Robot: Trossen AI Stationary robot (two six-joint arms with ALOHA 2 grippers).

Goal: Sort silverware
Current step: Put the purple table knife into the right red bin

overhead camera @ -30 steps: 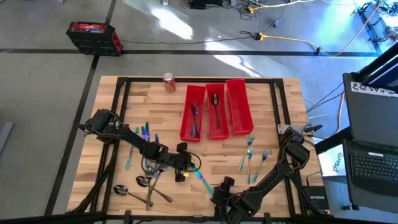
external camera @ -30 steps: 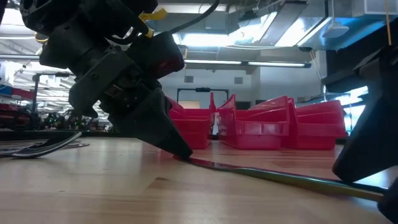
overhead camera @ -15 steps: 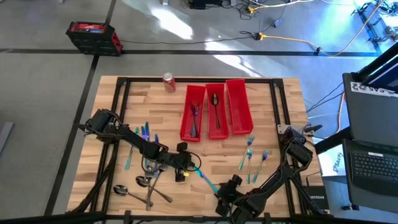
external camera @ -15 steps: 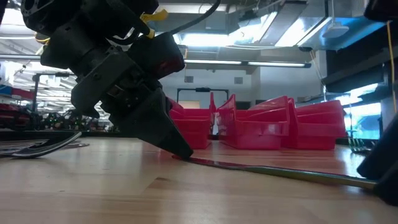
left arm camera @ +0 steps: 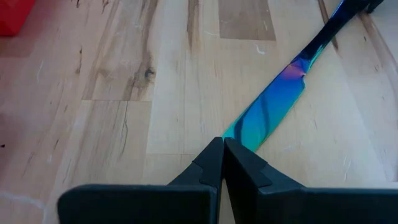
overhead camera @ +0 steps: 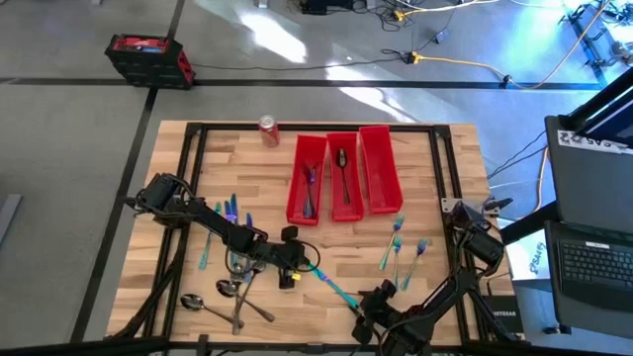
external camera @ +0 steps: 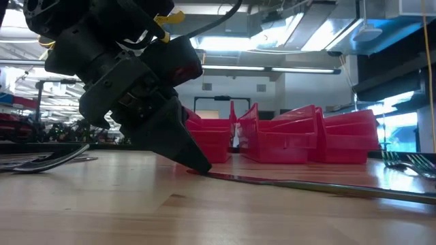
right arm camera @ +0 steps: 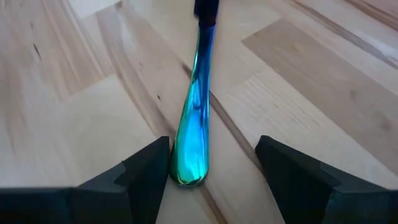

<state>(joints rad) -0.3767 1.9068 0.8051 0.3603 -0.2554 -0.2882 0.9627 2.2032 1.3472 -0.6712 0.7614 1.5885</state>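
Over the last second my right hand (overhead camera: 368,300) has slid along the desk's (overhead camera: 435,188) near edge toward the right, dropping out of the low view, where it had blocked the knife's far end. The left hand (overhead camera: 300,263) has not budged: it is pinched tight on the blade tip of the knife (overhead camera: 331,284), which lies flat on the desk, handle pointing at my right hand. That hand is spread wide, one finger on each side of the handle end, not yet touching it. To do this step well I'd keep the left pinch steady so the knife cannot swivel, square the right hand to the handle, go low enough that the fingers get under the thin metal, and only let go on the left once the right grip is firm. Then it goes to the bins (overhead camera: 343,178), where a few pieces already lie. The right wrist view shows the rounded handle end (right arm camera: 189,168) close to the left finger, which the high view is too coarse to confirm. The left wrist view shows the blade (left arm camera: 273,109) vanishing under the closed fingertips (left arm camera: 214,165). Only the high view shows what remains: spoons (overhead camera: 229,289) and knives (overhead camera: 229,210) on the left, more forks (overhead camera: 399,247) on the right.
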